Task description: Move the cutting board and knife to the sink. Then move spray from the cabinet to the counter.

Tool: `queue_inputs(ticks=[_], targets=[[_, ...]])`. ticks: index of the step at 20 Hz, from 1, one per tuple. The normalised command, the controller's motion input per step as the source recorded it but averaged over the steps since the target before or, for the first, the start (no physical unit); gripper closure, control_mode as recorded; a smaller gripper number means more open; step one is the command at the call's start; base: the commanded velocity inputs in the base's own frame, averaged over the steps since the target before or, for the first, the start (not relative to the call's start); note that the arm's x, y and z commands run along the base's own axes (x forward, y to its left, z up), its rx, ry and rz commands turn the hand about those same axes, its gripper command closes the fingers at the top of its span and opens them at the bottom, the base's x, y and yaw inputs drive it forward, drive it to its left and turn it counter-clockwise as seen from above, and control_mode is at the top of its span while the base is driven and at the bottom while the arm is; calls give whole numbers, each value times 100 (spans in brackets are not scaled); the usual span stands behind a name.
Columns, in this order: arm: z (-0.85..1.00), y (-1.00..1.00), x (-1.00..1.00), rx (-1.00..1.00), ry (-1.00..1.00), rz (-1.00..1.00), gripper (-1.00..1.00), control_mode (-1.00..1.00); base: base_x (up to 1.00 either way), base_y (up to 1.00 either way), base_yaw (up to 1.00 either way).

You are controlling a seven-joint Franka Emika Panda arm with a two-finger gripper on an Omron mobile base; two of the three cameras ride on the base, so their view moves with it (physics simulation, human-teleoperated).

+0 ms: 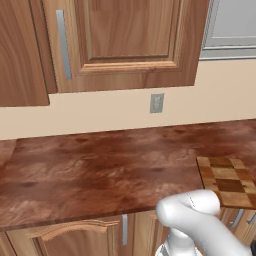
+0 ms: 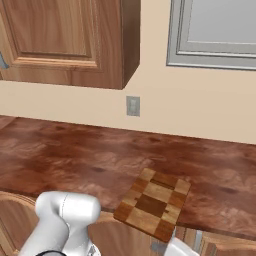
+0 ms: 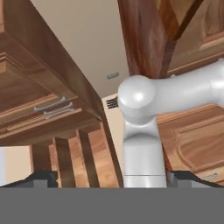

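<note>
The rectangular wooden cutting board (image 2: 154, 210), a checkered patchwork of light tan and dark brown squares, is lying flat at the front edge of the long reddish-brown glossy tabletop (image 1: 100, 170), with one corner slightly overhanging the lip in the right base view; that overhang is probably making it easier to take from the front. In the left base view the same board is sitting at the far right of the tabletop, well apart from the grey wall outlet (image 1: 156, 103) and the closed wooden upper cabinet (image 1: 125, 40) with its silver bar handle (image 1: 62, 42). The white arm is folding low below the tabletop edge, so the hand is looking back across its own links toward the lower cabinet fronts rather than at the board. The two dark fingers (image 3: 41, 179) are peeking up at the bottom corners of the hand view, standing spread about as wide as they go and holding nothing. The grab of the board seems not yet begun, and the arm is likely needing to rise and turn toward the board first.
</note>
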Motion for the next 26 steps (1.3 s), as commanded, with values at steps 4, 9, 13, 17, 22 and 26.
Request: queue_inputs(ticks=[4,9,13,17,22,26], targets=[[-15,0,6,0,-16,-14,-100,-100,0,0,0],[-22,0,26,-3,-1,-23,-100,-100,0,0,0],[-24,-9,49,-3,5,-16,-100,-100,0,0,0],[-36,-31,43,-2,7,-7,-100,-100,0,0,0],[-50,-29,22,-2,4,-4,-100,-100,0,0,0],[-53,-18,21,-8,1,-5,-100,-100,0,0,0]])
